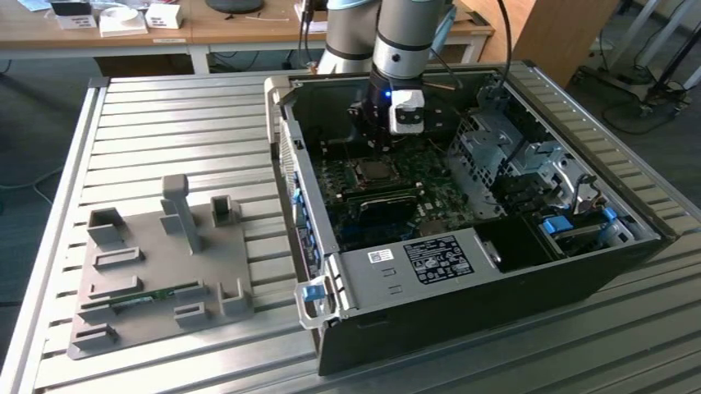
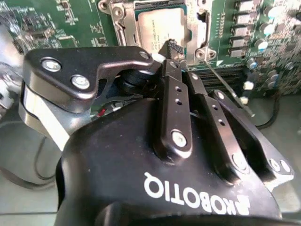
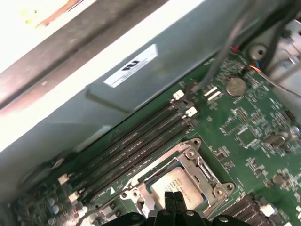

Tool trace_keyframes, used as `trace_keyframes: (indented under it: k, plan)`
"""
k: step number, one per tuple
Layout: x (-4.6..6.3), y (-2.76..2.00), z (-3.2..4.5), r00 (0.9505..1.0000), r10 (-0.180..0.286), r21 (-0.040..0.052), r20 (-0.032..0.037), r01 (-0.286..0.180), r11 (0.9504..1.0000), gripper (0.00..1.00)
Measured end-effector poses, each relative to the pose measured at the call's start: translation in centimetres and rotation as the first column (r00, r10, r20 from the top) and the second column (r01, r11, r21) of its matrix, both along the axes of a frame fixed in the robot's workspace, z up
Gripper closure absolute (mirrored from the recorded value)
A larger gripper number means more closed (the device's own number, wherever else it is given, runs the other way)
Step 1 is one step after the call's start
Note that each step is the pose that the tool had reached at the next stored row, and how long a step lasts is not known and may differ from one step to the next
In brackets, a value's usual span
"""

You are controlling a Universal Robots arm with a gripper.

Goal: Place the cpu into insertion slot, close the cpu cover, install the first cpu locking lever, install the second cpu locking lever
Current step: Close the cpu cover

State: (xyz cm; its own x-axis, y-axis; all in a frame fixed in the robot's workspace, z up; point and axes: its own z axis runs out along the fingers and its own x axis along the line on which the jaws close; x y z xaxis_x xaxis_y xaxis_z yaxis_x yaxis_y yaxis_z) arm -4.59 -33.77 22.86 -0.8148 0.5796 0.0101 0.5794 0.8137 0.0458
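The cpu lies flat in the insertion slot on the green board, its silver top showing in both wrist views. The cpu cover lies down around it as a silver frame. My gripper is shut with nothing between its fingers. Its tips sit right at the cpu's edge, inside the open computer case. A thin silver locking lever sticks out from a socket corner over the black memory slots, unlatched.
Long black memory slots run beside the socket, with a coin battery further off. The case wall, a drive cage and a labelled metal box hem the board in. A grey fixture plate sits at the exterior view's left.
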Motion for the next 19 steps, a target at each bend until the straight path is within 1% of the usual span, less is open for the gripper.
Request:
trace_keyframes:
  k: [2,5,7,9,11,13,16,19]
  plan:
    - [0.0,0.0,0.0,0.9993,0.038,0.0,0.0,-0.038,0.9993,0.89]
    - [0.0,0.0,0.0,0.9958,0.092,-0.0001,-0.0001,-0.092,0.9958,0.89]
    - [0.0,0.0,-0.01,0.9917,0.128,-0.0001,-0.0001,-0.128,0.9917,0.89]
    - [0.0,0.0,-0.02,0.9865,0.164,-0.0001,0.0,-0.164,0.9865,0.89]
    - [0.0,0.0,-0.02,0.9799,0.2,-0.0001,0.0,-0.2,0.9799,0.89]
    - [0.0,0.0,-0.03,0.972,0.235,-0.0001,0.0001,-0.235,0.972,0.89]
    - [0.0,0.0,-0.04,0.9577,0.288,-0.0002,0.0002,-0.288,0.9577,0.89]
    - [0.0,0.0,-0.06,0.9407,0.339,-0.0002,0.0003,-0.339,0.9407,0.89]
